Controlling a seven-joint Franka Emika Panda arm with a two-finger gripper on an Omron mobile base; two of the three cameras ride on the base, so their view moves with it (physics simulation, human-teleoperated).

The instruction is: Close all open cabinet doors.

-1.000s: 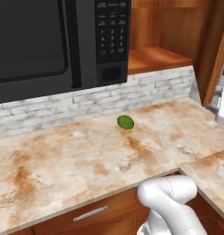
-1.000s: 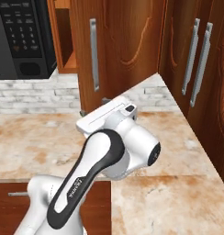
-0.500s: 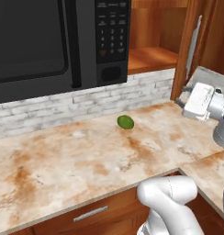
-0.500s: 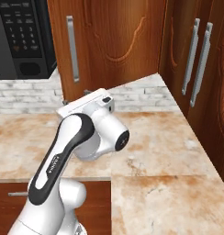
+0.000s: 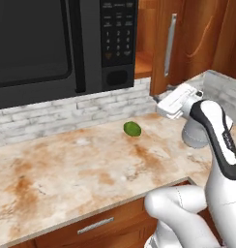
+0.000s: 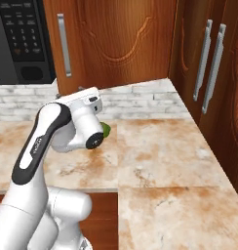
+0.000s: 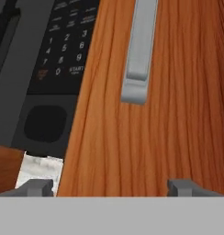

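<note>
Hidden or cut off: the top of the cabinet door [image 6: 116, 44] runs out of frame in both base views; in the hand view its lower edge is lost behind the bottom band. The lime [image 5: 132, 129] is half covered by the arm in the right base view, a green sliver beside the wrist housing.
Hard to make out: whether the door's free edge meets the microwave [image 5: 62, 43] side or stands just off it; in the left base view a strip of lit wooden shelf interior shows between them, so the door looks ajar.
Task's thing: reddish-brown door with carved arch outline and a vertical silver handle [image 7: 139, 50], hung above the counter just right of the microwave. Two more doors with paired handles [image 6: 211, 66] stand on the right wall.
Edges: the door's lower edge hangs above the brick backsplash [image 6: 140, 97]; the countertop [image 5: 66, 169] turns a corner at the right.
Open room: bare marble on both sides of the lime; the right-hand counter leg is free.
Arm pose: elbow raised over the counter, forearm reaching toward the door's lower left part, hand facing the panel.
Gripper [image 7: 111, 186]: fingertips [image 7: 38, 186] spread wide, nothing between them, wood grain close ahead, handle end above; contact with the panel cannot be told.
</note>
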